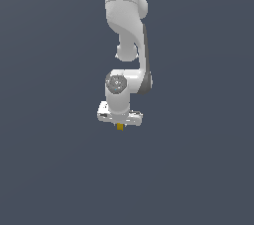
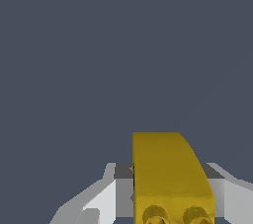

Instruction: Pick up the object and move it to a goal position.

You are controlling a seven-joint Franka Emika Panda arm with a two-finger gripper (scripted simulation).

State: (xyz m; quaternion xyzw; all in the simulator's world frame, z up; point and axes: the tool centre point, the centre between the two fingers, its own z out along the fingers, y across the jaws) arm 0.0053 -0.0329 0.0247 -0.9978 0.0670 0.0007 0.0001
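Observation:
The object [image 1: 120, 127] is a tiny mustard-yellow block that pokes out just below the white hand of the arm in the exterior view. In the wrist view the object [image 2: 168, 178] fills the space between the two grey-white fingers [image 2: 106, 201], with two round hollows showing on its near end. My gripper [image 1: 120, 123] is shut on it, and the fingers press against both of its sides. Most of the block is hidden by the hand in the exterior view.
The white arm [image 1: 126, 30] comes down from the top centre of the exterior view. A plain dark blue-grey surface [image 1: 49, 169] lies all around. No goal marker shows.

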